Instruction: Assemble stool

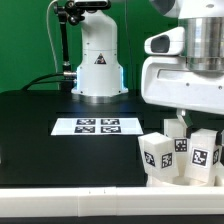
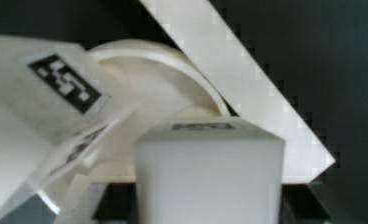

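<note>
The white stool stands at the exterior view's lower right. Two blocky legs with black-and-white tags (image 1: 160,155) (image 1: 206,154) rise in front, and a third leg (image 1: 181,141) stands between them. In the wrist view my gripper (image 2: 207,205) is closed on the front right leg (image 2: 207,160), a dark finger (image 2: 113,200) tight against each side. The leg stands over the round ring-shaped seat (image 2: 154,75). Another tagged leg (image 2: 56,80) leans across the seat. Most of the seat is hidden in the exterior view.
The marker board (image 1: 98,126) lies on the black table in the middle. The robot base (image 1: 97,60) stands behind it. A long white bar (image 2: 234,60) runs right behind the seat in the wrist view. A pale table edge (image 1: 70,205) runs along the front.
</note>
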Controlling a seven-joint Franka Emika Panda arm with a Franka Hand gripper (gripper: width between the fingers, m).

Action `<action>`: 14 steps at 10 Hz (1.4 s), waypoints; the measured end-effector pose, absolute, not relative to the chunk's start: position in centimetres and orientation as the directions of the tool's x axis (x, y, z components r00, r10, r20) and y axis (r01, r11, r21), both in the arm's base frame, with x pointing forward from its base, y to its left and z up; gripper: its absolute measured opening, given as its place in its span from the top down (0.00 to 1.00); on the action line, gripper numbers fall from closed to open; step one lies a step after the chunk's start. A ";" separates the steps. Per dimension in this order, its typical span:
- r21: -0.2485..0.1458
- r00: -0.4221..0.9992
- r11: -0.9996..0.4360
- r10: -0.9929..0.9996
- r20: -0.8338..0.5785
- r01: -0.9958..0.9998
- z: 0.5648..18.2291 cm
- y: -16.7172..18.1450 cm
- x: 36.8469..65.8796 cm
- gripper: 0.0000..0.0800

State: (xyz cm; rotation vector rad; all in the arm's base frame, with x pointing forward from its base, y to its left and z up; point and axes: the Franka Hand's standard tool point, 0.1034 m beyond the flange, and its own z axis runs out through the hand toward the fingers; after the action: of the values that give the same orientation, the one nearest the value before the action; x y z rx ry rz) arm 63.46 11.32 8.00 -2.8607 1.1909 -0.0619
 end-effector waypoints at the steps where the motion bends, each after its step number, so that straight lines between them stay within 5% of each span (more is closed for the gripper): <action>1: -0.059 0.654 -0.653 -0.757 0.012 -0.755 8.0 11.4 63.4 0.57; 2: -0.063 0.620 -0.619 -0.785 0.008 -0.783 8.0 11.5 63.4 0.57; 4: -0.126 0.276 -0.269 -0.960 -0.042 -0.955 8.0 11.8 63.7 0.57; 6: -0.148 0.027 -0.012 -0.995 -0.097 -0.989 8.0 12.1 63.7 0.57; 10: -0.105 -0.365 0.392 -0.907 -0.209 -0.914 8.0 12.7 63.6 0.57; 14: -0.067 -0.482 0.511 -0.840 -0.251 -0.857 8.0 12.7 63.6 0.57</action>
State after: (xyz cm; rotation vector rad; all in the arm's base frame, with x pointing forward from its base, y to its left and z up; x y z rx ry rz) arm 63.58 12.66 8.00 -1.4353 2.5035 0.0988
